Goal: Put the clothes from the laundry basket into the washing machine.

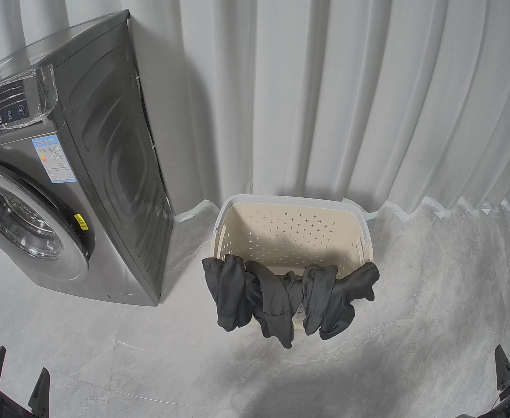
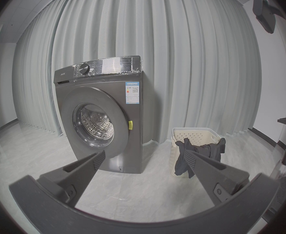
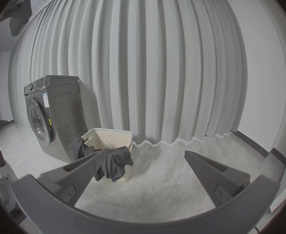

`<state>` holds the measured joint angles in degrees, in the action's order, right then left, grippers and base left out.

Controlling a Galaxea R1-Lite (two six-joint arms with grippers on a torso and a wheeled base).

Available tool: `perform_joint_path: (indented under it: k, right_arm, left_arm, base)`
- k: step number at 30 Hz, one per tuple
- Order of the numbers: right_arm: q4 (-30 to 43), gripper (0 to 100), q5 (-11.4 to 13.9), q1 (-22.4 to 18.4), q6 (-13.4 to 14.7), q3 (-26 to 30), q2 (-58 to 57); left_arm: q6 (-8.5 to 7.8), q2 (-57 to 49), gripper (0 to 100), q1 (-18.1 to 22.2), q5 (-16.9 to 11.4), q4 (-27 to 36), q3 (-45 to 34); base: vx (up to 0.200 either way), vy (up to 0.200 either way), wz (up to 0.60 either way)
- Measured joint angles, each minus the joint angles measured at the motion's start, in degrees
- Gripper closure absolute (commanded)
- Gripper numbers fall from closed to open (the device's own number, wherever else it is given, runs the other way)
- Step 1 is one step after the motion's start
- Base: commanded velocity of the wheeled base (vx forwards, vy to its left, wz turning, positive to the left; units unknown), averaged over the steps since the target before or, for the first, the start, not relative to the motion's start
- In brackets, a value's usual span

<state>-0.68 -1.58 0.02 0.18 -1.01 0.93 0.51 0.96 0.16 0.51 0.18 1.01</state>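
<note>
Dark clothes (image 1: 289,297) are being carried on the near rim of the cream laundry basket (image 1: 292,201), draped over it and hanging down its outer wall. The basket is being flanked on the left by the grey washing machine (image 1: 110,164), its round door shut, on a pale floor (image 1: 429,297) before a white curtain (image 1: 324,88). The left gripper (image 1: 22,361) is being held low at near left and the right gripper (image 3: 143,153) at near right, both with jaws spread and empty, well apart from the clothes.
</note>
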Motion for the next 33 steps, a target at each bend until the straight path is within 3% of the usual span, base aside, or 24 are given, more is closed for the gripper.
perform_joint_path:
  k: [8,14,26,33]
  right_arm:
    - [0.0,0,-0.1,0.0,0.0,0.0,0.0]
    - [0.0,0,-0.1,0.0,0.0,0.0,0.0]
    - [0.0,0,-0.1,0.0,0.0,0.0,0.0]
    - [0.0,0,-0.1,0.0,0.0,0.0,0.0]
  left_arm:
    - [0.02,0.0,0,0.0,0.0,0.0,0.0]
    - [0.06,0.0,0,0.0,0.0,0.0,0.0]
    - [0.04,0.0,0,0.0,0.0,0.0,0.0]
    - [0.06,0.0,0,0.0,0.0,0.0,0.0]
  base:
    - [0.000,0.000,0.00]
    - [0.200,0.000,0.00]
    - [0.000,0.000,0.00]
    - [0.171,0.000,0.00]
